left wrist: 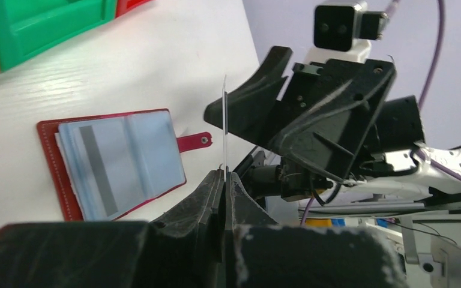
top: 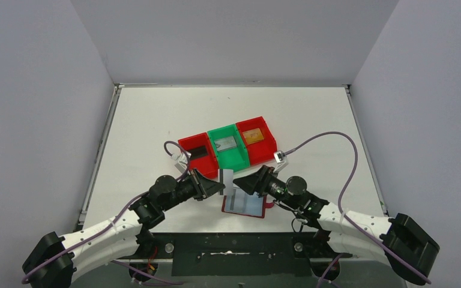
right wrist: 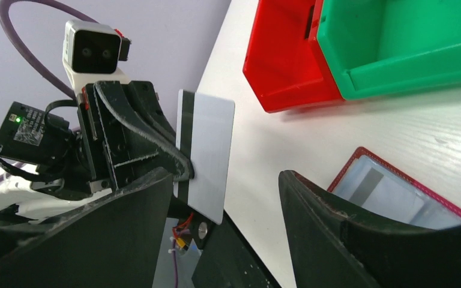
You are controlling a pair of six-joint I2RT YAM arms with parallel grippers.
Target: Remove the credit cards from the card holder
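Left gripper [left wrist: 224,183]: pressed together, pinching 1 card [right wrist: 207,153] by its striped long edge. The card stands upright, silver, with a dark stripe along one long side.

Right gripper [right wrist: 228,234]: spread, holding nothing. It sits just right of that card, facing its flat side and apart from it.

Holder [top: 244,204]: 1, lying open and flat on the tabletop [top: 144,120]. It is between the two grippers and slightly nearer, snap tab pointing right. 1 striped card [left wrist: 96,168] shows through its clear pocket; can't tell if more sit behind it.

Bins: 3 in a row just far of the grippers, 1 card each.
- left red bin [top: 204,165]: black card [top: 198,151]
- green bin [top: 234,159]: grey card [top: 225,143]
- right red bin [top: 263,153]: gold card [top: 252,135]

Cards visible: 5.
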